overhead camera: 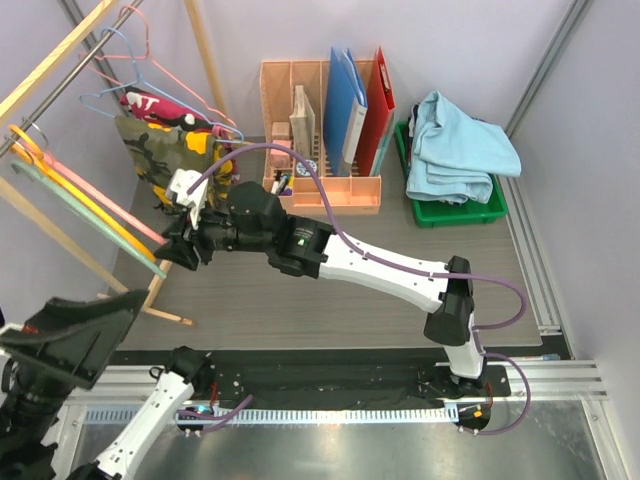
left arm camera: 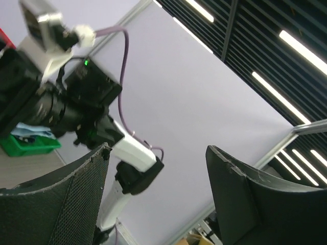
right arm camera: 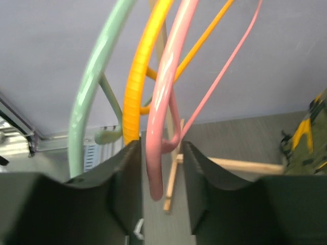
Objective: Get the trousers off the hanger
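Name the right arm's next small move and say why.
Probably ease the right gripper back off the pink hanger. Its jaws straddle that hanger with a gap, and the hanger looks bare, while the camouflage trousers hang further along the rack, not yet removed. The left gripper is open and holds nothing.

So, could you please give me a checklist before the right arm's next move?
1. Pink hanger inside the right gripper: ok.
2. Jaws clamped on it: not ok, gaps show either side.
3. Yellow hanger clear of the fingers: cannot tell.
4. Camouflage trousers taken down: not ok, hanging.
5. Left gripper open and out of the way: ok.
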Robot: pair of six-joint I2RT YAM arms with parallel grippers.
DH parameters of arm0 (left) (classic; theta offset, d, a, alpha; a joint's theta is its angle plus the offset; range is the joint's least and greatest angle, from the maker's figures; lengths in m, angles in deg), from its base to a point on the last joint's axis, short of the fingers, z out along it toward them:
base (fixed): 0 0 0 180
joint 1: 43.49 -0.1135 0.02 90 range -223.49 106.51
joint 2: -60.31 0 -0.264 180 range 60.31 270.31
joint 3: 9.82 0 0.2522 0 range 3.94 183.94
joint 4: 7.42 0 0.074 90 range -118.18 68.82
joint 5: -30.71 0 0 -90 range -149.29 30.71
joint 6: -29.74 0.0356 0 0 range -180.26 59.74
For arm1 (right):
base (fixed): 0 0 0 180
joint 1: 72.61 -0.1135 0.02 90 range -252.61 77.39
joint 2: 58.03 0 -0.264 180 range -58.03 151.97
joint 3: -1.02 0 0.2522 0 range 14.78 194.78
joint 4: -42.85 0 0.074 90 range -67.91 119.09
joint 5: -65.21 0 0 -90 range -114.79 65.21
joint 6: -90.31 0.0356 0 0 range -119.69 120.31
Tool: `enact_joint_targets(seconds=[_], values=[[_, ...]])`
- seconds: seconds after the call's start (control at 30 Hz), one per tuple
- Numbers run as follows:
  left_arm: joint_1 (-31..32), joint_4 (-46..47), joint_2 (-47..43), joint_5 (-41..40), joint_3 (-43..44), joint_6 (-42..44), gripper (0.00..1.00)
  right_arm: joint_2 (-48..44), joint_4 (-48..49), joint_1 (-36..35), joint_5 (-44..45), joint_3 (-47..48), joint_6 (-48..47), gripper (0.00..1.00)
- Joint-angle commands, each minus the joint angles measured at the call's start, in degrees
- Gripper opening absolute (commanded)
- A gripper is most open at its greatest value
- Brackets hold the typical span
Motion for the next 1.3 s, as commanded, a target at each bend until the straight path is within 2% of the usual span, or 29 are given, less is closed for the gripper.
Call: enact_joint_targets(seconds=[0.0,0.03,0.1,0.13,0.27,0.33,0.43,0.6,0.73,0.77,0.93,1.07,1.17,1.27], values=[[-1.15,4.18,8.15,-0.74,4.95,4.97,0.76,-6.19,1.74,-0.69,4.46,-3.72,5.88,0.53],[-1.15,5.32,10.16,-1.09,5.39,5.07,0.75,-7.07,1.74,-0.69,4.81,-5.64,6.41,0.62],[-1.15,6.64,12.02,-2.58,6.18,5.16,0.75,-10.14,1.57,-0.69,5.69,-9.32,7.81,0.68],[-1.24,7.52,13.94,-3.11,6.36,5.16,0.74,-11.37,1.57,-0.69,6.39,-10.65,8.17,0.75],[-1.24,9.28,20.00,-5.84,9.25,6.12,0.72,-20.23,0.43,-0.69,13.24,-18.65,10.71,0.84],[-1.24,9.98,22.56,-8.55,10.75,7.43,0.72,-23.32,-1.32,-0.69,21.12,-23.13,12.64,0.86],[-1.33,11.29,28.19,-11.80,14.09,9.90,0.69,-29.82,-6.24,-0.69,32.53,-29.02,14.14,0.89],[-1.33,12.45,40.73,-17.00,20.94,15.34,0.64,-39.31,-11.53,-0.60,42.77,-40.52,15.55,0.91],[-1.33,9.21,48.82,-26.82,25.34,17.99,0.62,-48.88,-12.85,-0.60,45.15,-47.22,17.48,0.91],[-1.33,8.67,49.90,-31.55,26.22,18.16,0.62,-50.30,-13.72,-0.60,45.68,-48.27,18.36,0.91],[-1.15,9.27,54.56,-44.32,25.09,18.34,0.61,-57.08,-15.48,-0.60,46.47,-52.06,19.33,0.91],[-1.33,14.81,61.22,-48.73,24.11,23.17,0.61,-61.12,-15.92,-0.60,48.31,-54.17,18.54,0.91],[-2.11,11.23,67.72,-48.82,29.99,23.97,0.61,-61.83,-16.45,-0.60,50.08,-55.23,16.79,0.92],[-3.17,9.99,70.20,-49.61,31.50,21.78,0.61,-62.36,-16.80,-0.60,50.78,-55.93,16.08,0.92]])
